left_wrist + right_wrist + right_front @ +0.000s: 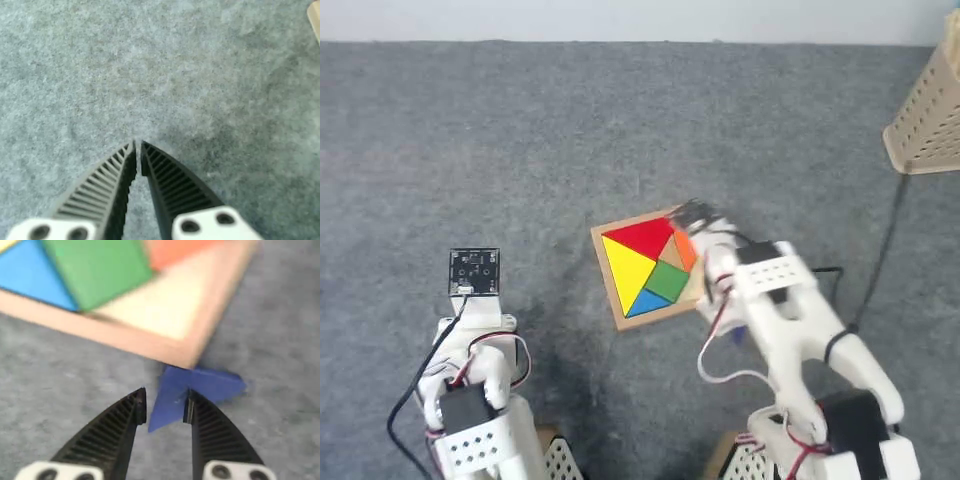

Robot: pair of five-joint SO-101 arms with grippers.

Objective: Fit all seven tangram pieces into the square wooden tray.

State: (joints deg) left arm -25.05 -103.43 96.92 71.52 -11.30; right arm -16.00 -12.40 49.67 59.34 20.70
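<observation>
The square wooden tray [658, 316] lies turned at an angle near the middle of the grey-covered desk [520, 150], and most of it is filled: a red triangle [642, 238] along its far side, a yellow triangle [625, 268] next to that, a green square [668, 280] toward the centre, a light blue triangle [648, 302] at the near edge and an orange piece [684, 248] on the side under the right arm [790, 310]. From the right wrist the tray [125, 337] shows one corner with bare pale wood beside the green square [95, 270], the light blue triangle [25, 275] and the orange piece [175, 247]. Just outside that corner a dark blue piece [190, 390] lies flat on the desk, one point close against the rim. The right gripper [165, 405] hangs low over it, narrowly parted, with part of the piece between its fingers; one finger [189, 407] looks to be against the piece's edge, though I can't be sure it touches, and the other stands a little clear of it. Well off to the other side, the left arm [470, 400] sits folded back at the desk's near edge, and the left gripper [137, 147] points at bare grey covering with its tips drawn together, holding nothing. A perforated beige box [925, 120] stands at the far right corner.
</observation>
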